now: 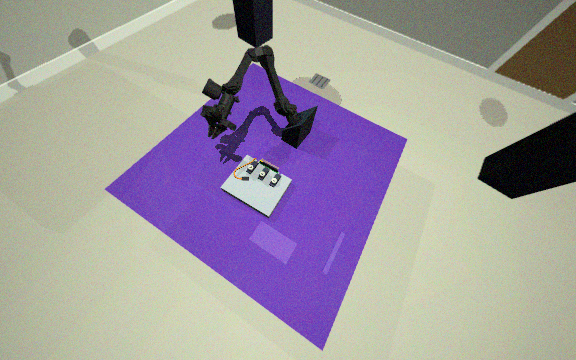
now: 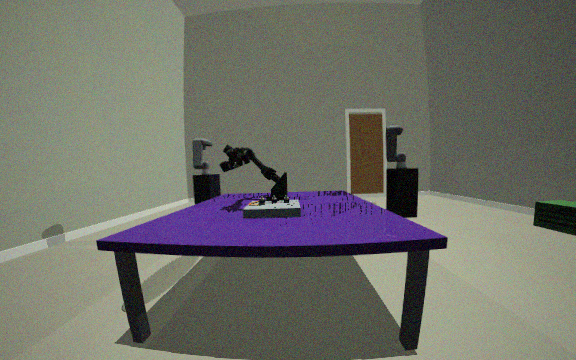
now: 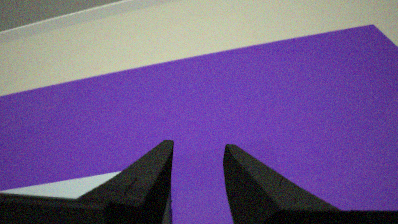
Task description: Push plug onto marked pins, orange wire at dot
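The gripper [image 1: 214, 134] [image 3: 198, 151], fingers parted around nothing, hovers beyond the holder [image 1: 258, 195] [image 2: 272, 209] [image 3: 65, 186], on which the plug [image 1: 245, 178] lies beside the servos [image 1: 263, 173]; descending off-line, it could snag the lead [image 1: 236, 173] or grip the plug askew, later bending pins.

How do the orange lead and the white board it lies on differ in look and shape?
The orange lead is thin, while the white board is a broad slab. The orange lead curves, whereas the white board has straight edges. Both lie below the raised gripper.
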Controlling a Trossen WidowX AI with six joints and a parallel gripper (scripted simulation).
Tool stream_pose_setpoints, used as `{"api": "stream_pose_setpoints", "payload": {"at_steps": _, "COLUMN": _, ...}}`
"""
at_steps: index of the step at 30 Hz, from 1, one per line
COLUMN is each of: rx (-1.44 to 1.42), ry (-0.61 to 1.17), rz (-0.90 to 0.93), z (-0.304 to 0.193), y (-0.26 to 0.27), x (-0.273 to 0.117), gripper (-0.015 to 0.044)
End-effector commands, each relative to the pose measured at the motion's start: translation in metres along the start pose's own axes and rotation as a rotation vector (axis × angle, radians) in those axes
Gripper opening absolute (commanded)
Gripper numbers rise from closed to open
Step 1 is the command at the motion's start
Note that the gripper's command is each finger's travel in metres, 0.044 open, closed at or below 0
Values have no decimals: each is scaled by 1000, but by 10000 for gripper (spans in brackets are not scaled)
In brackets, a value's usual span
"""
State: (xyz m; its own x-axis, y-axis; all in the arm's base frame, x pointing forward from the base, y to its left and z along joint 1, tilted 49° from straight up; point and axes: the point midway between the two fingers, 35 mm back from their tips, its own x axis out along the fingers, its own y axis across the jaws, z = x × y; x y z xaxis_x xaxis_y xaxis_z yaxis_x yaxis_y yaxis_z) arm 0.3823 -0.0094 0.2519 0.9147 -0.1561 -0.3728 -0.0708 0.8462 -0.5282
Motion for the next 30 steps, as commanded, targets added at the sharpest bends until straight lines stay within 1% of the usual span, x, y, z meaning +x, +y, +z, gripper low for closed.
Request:
{"api": "stream_pose_setpoints", "payload": {"at_steps": 1, "rx": -116, "ry": 78, "rz": 13, "z": -7, "y": 6, "x": 13, "gripper": 115}}
{"api": "stream_pose_setpoints", "payload": {"at_steps": 15, "rx": -462, "ry": 295, "rz": 99, "z": -33, "y": 27, "x": 48, "gripper": 115}}
{"api": "stream_pose_setpoints", "payload": {"at_steps": 30, "rx": -855, "ry": 500, "rz": 247, "z": -64, "y": 51, "x": 76, "gripper": 115}}
